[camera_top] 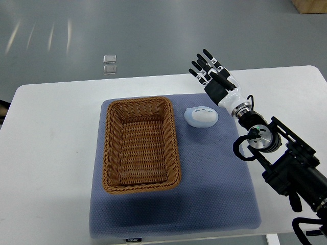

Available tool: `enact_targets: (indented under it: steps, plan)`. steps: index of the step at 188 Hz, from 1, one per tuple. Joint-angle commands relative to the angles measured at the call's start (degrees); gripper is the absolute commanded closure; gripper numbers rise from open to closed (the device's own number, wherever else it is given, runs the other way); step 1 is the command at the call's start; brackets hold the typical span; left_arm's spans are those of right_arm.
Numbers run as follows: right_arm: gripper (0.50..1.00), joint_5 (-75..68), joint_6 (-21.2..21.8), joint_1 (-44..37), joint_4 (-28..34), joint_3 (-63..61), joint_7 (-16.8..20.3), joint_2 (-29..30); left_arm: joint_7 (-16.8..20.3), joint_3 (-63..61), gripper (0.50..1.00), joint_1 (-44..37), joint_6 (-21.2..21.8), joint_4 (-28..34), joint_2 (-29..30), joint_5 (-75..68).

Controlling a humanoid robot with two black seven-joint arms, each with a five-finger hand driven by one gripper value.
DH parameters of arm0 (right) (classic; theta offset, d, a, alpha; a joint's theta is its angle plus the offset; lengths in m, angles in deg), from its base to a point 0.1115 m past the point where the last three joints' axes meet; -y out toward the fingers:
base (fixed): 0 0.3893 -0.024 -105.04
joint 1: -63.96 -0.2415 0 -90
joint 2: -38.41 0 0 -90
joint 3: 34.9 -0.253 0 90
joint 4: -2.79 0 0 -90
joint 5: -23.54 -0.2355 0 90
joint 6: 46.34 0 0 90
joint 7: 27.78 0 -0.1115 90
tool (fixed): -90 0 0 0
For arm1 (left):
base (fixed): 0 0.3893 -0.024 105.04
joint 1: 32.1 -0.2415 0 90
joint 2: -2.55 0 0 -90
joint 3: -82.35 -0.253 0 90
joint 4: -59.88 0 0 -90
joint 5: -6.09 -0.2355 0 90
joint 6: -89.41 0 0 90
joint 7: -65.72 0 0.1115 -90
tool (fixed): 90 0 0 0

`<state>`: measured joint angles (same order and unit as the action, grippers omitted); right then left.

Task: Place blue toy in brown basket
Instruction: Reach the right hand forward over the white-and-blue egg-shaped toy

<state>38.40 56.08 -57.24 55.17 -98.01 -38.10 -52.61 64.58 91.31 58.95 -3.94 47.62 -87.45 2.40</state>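
A pale blue toy lies on the blue-grey mat, just right of the brown wicker basket. The basket is empty. My right hand hovers above and slightly behind the toy, near the mat's far right corner. Its fingers are spread and hold nothing. The right arm runs in from the lower right. The left arm is almost out of view, at the left edge.
The mat lies on a white table. Beyond the table's far edge is grey floor with two small clear tiles. A cardboard box corner shows at the top right.
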Motion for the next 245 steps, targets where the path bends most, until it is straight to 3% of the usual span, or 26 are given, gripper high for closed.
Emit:
enact_targets:
  steps: [1,82,118,144,177,216,245]
  plan:
    - [0.593,0.0,-0.02,-0.09,0.0,0.0,0.03,-0.13,0.0,-0.08,0.5,0.0,0.0,-0.13,0.0,-0.01]
    - [0.593,0.35,0.42,-1.23,0.0,0.35,0.3,-0.74,0.0,-0.08,0.5,0.0,-0.08,0.04,0.0,-0.01]
    - [0.593,0.7,0.94,-5.63,0.0,6.24,0.47,-5.75,0.0,-0.08,0.5,0.0,-0.08,-0.22,0.0,-0.01]
    - [0.593,4.39,4.02,-14.15,-0.44,19.07,1.17,-13.31,0.0,-0.17,0.5,0.0,-0.08,-0.57,0.0,-0.09]
    - [0.593,9.75,4.72,-32.95,-0.35,44.11,4.25,-21.13,0.0,-0.35,0.5,0.09,-0.08,-0.57,0.0,-0.09]
    - [0.593,17.04,8.76,-52.55,1.14,73.2,11.54,-21.31,0.0,-0.35,0.5,0.88,-0.17,-0.66,0.0,-0.18]
    - [0.593,18.98,10.0,-58.45,5.01,80.95,15.15,-20.78,0.0,-0.26,0.5,0.88,-0.17,-0.66,0.0,-0.18]
